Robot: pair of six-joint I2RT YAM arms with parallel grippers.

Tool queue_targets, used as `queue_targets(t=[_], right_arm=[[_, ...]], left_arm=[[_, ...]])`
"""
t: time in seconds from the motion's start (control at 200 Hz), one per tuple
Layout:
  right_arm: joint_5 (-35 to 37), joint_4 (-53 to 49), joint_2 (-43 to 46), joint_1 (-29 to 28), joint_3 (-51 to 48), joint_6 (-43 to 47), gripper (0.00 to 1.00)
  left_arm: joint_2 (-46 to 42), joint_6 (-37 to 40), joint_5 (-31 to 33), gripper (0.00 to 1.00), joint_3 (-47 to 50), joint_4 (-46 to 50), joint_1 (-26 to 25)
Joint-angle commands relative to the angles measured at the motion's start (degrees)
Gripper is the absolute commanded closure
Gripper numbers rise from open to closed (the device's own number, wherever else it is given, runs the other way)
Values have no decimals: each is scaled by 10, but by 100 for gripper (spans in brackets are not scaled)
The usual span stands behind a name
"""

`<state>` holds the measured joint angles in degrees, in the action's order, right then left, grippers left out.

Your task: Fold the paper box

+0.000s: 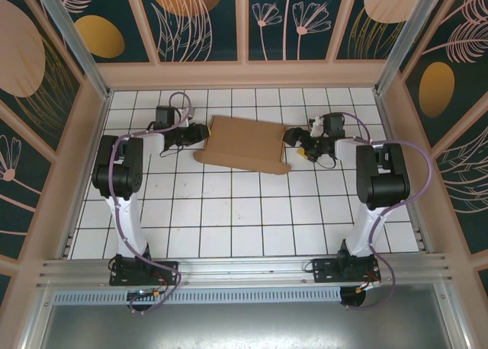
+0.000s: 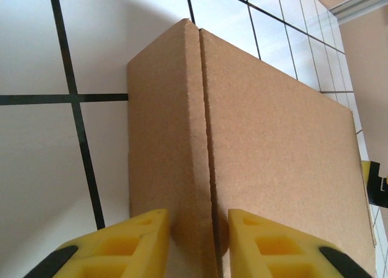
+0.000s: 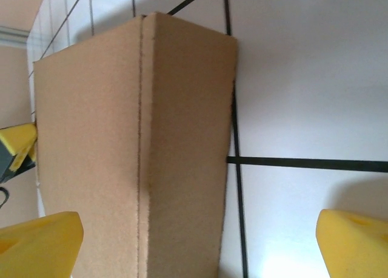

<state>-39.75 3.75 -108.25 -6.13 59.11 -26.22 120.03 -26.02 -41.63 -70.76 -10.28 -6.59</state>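
A flat brown paper box [image 1: 242, 145] lies on a white tiled worktop [image 1: 229, 219], towards its far side, between two robot arms. The left tool [image 1: 200, 134] meets the box's left edge. Seen from that wrist, its yellow fingers [image 2: 142, 235] sit close together, one on either side of a seam in the cardboard. Whether they actually pinch it is unclear. The right tool [image 1: 294, 140] sits at the box's right edge, spread wide and holding nothing. One of its fingers is by the cardboard and the other is well apart, over bare tile.
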Motion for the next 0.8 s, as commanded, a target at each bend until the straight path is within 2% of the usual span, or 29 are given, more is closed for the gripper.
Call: queue_targets(t=[0.0, 0.05, 0.155, 0.265, 0.305, 0.36, 0.415, 0.46, 0.51, 0.606, 0.721, 0.796], right_arm=[[-68, 20, -33, -16, 7, -21, 1], [-64, 16, -39, -19, 15, -23, 1], [2, -1, -13, -18, 16, -12, 1], [46, -14, 22, -23, 13, 20, 2], [103, -50, 36, -38, 27, 60, 4], [235, -81, 61, -73, 42, 114, 6], [345, -63, 93, -105, 34, 166, 9], [390, -35, 117, -126, 22, 213, 12], [399, 9, 140, -146, 2, 277, 14], [402, 63, 160, -179, -16, 413, 12], [322, 49, 146, -216, -3, 546, 6], [303, 42, 130, -248, 2, 618, 2]], left_arm=[[42, -1, 21, 74, 16, 45, 13], [45, -4, 14, 76, 18, 42, 18], [47, -14, 10, 79, 24, 35, 25], [49, -12, 10, 77, 16, 45, 25], [49, -11, 11, 77, 13, 47, 25], [48, -7, 18, 76, 6, 56, 25], [46, 0, 22, 76, 0, 65, 25], [43, 0, 25, 76, -1, 67, 24], [38, 1, 29, 76, -4, 68, 23], [31, 5, 40, 77, -13, 80, 17], [29, 15, 60, 77, -30, 102, 4], [26, 16, 68, 77, -34, 109, -1]])
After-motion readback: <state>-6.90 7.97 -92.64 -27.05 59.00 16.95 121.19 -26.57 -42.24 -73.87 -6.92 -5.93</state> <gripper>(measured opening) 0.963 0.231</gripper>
